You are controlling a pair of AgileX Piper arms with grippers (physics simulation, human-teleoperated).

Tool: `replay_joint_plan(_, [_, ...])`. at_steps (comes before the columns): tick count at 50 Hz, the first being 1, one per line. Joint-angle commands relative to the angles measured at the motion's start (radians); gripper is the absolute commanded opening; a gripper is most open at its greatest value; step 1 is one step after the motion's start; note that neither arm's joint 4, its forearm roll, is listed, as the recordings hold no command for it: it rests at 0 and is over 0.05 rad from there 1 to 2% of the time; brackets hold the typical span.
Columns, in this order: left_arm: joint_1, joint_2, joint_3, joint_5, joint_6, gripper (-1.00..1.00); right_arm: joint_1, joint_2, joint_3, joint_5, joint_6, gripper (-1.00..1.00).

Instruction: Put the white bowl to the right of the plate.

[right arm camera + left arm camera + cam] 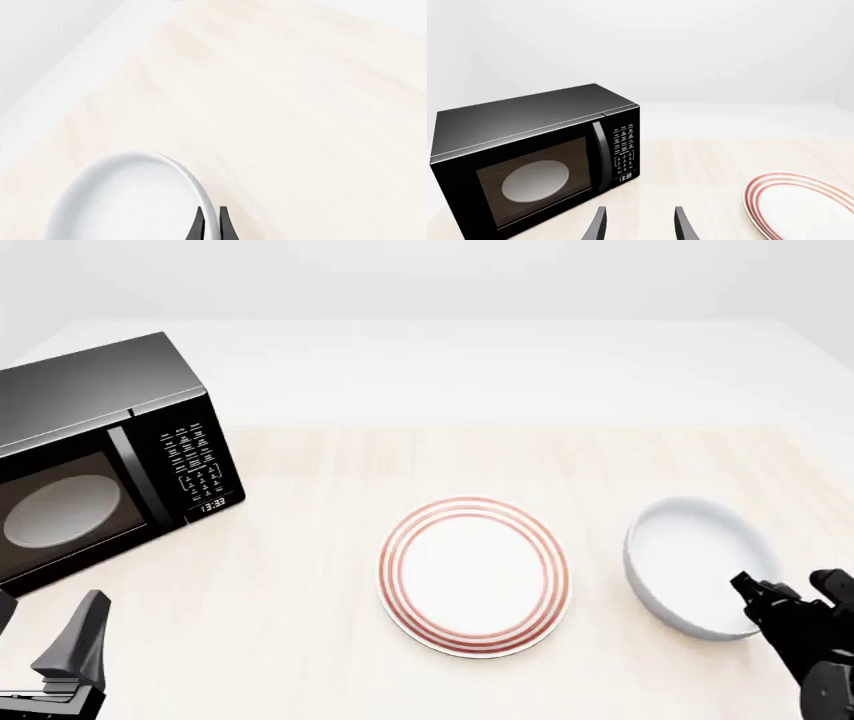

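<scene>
On table: one plate (474, 575); one white bowl (694, 565) | right pincer (210, 220) gripping rim; left pincer (639, 222) open

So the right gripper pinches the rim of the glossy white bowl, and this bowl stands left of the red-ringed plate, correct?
Not left: the front view shows the glossy white bowl right of the red-ringed plate. The right gripper does pinch its rim.

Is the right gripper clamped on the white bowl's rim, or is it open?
Shut on it. In the right wrist view, the right gripper has its fingers narrowly straddling the rim of the white bowl, one inside, one outside.
</scene>
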Motion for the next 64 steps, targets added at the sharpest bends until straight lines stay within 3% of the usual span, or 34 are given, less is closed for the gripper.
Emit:
replay_joint_plan(1, [0.0,0.0,0.0,0.0,0.0,1.0,0.016,0.076,-0.016,-0.035,0.004,-1.0])
replay_joint_plan(8, [0.0,0.0,0.0,0.0,0.0,1.0,0.019,0.059,-0.008,-0.036,0.004,-1.0])
replay_joint_plan(9, [0.0,0.0,0.0,0.0,0.0,1.0,0.015,0.042,-0.003,-0.031,0.004,1.0])
replay_joint_plan(15, [0.0,0.0,0.0,0.0,0.0,1.0,0.01,-0.145,0.017,0.094,-0.014,1.0])
replay_joint_plan(21, [0.0,0.0,0.0,0.0,0.0,1.0,0.029,-0.452,0.003,0.354,-0.062,1.0])
replay_joint_plan(31, [0.0,0.0,0.0,0.0,0.0,1.0,0.079,-0.795,-0.052,0.675,-0.119,1.0])
replay_joint_plan(36, [0.0,0.0,0.0,0.0,0.0,1.0,0.095,-0.951,-0.087,0.81,-0.166,1.0])
replay_joint_plan(37, [0.0,0.0,0.0,0.0,0.0,1.0,0.106,-1.006,-0.102,0.858,-0.206,1.0])
replay_joint_plan(39, [0.0,0.0,0.0,0.0,0.0,1.0,0.109,-1.063,-0.103,0.886,-0.231,1.0])
replay_joint_plan(44, [0.0,0.0,0.0,0.0,0.0,1.0,0.164,-1.215,-0.068,0.938,-0.338,1.0])
replay_joint_plan(45, [0.0,0.0,0.0,0.0,0.0,1.0,0.19,-1.336,-0.05,0.971,-0.329,1.0])
replay_joint_plan(47, [0.0,0.0,0.0,0.0,0.0,1.0,0.183,-1.347,-0.025,0.969,-0.312,1.0])
replay_joint_plan(50, [0.0,0.0,0.0,0.0,0.0,1.0,0.177,-1.55,0.023,1.087,-0.365,1.0])
replay_joint_plan(53, [0.0,0.0,0.0,0.0,0.0,1.0,0.169,-1.687,0.069,1.171,-0.361,1.0])
replay_joint_plan(55, [0.0,0.0,0.0,0.0,0.0,1.0,0.155,-1.701,0.12,1.162,-0.421,1.0])
replay_joint_plan(56, [0.0,0.0,0.0,0.0,0.0,1.0,0.169,-1.739,0.137,1.149,-0.406,1.0])
replay_joint_plan(57, [0.0,0.0,0.0,0.0,0.0,1.0,0.197,-1.735,0.147,1.154,-0.432,1.0])
replay_joint_plan(58, [0.0,0.0,0.0,0.0,0.0,1.0,0.159,-1.656,0.174,1.088,-0.474,1.0])
replay_joint_plan(59, [0.0,0.0,0.0,0.0,0.0,1.0,0.137,-1.62,0.203,1.034,-0.484,1.0])
replay_joint_plan(60, [0.0,0.0,0.0,0.0,0.0,1.0,0.162,-1.639,0.21,1.038,-0.477,1.0])
replay_joint_plan(61, [0.0,0.0,0.0,0.0,0.0,1.0,0.073,-1.58,0.222,1.011,-0.491,1.0])
replay_joint_plan(63, [0.0,0.0,0.0,0.0,0.0,1.0,0.029,-1.552,0.222,1.015,-0.471,1.0])
replay_joint_plan(64, [0.0,0.0,0.0,0.0,0.0,1.0,0.007,-1.487,0.222,0.989,-0.511,1.0])
